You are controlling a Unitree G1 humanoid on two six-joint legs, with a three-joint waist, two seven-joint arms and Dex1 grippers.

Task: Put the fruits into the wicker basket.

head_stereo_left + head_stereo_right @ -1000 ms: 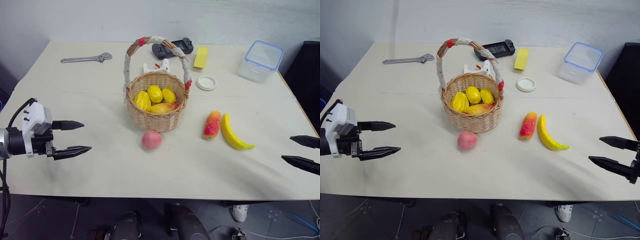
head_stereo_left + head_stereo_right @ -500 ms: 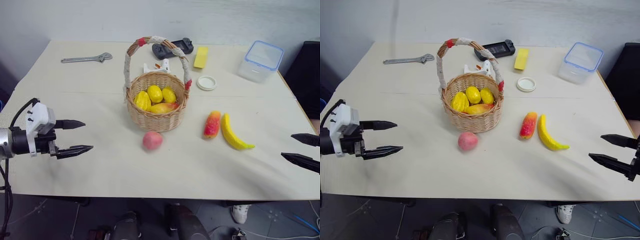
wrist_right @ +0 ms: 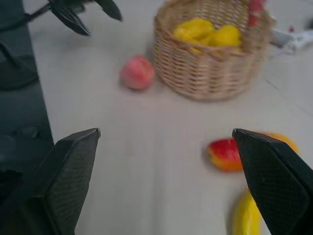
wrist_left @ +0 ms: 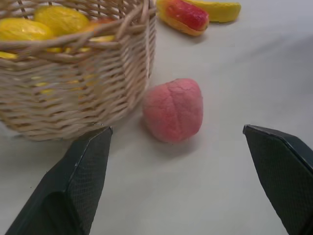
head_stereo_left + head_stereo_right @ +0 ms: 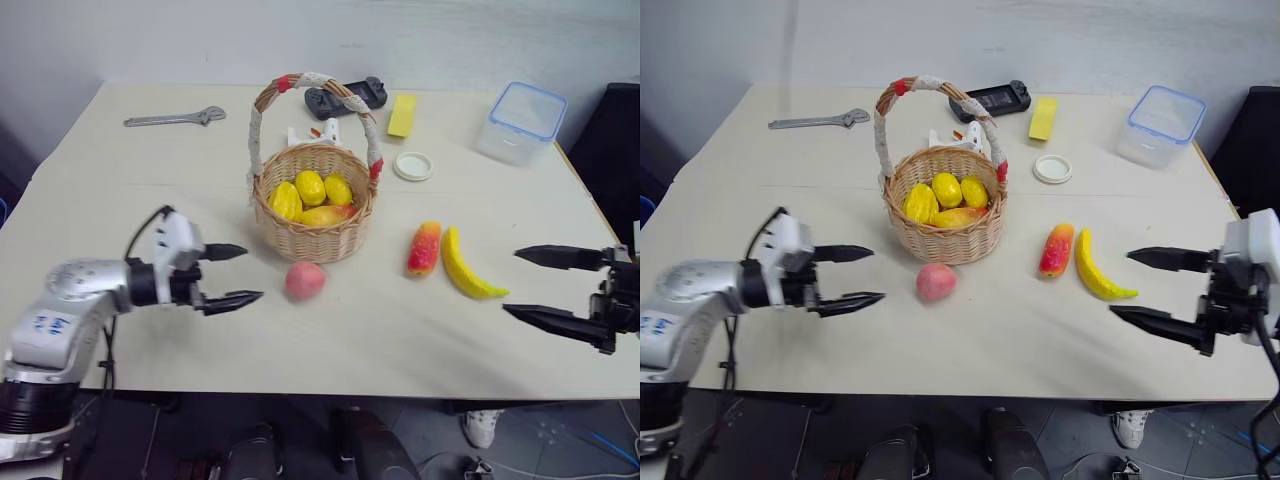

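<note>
Round tan wicker basket [image 5: 315, 215] sits centre frame on the pale tabletop [image 5: 150, 170], yellow lemon-like fruits [image 5: 309, 187] already inside. Pink-red peach [image 5: 304, 281] lies just below it; red-orange mango [image 5: 424, 248] and curved yellow banana [image 5: 466, 266] lie right of centre. Left end effector [image 5: 232, 275], fingers spread, lines up on the peach (likely first pick). Right end effector [image 5: 545, 287], spread and empty, faces the banana.

Woven wicker basket [image 5: 314, 215] of rough tan cane, handle wrapped in white tape, matt wrinkled pink peach [image 4: 173, 110], glossy smooth banana [image 5: 466, 268], matt cream table [image 5: 380, 330], metal wrench [image 5: 172, 118], clear plastic box [image 5: 520, 121]
</note>
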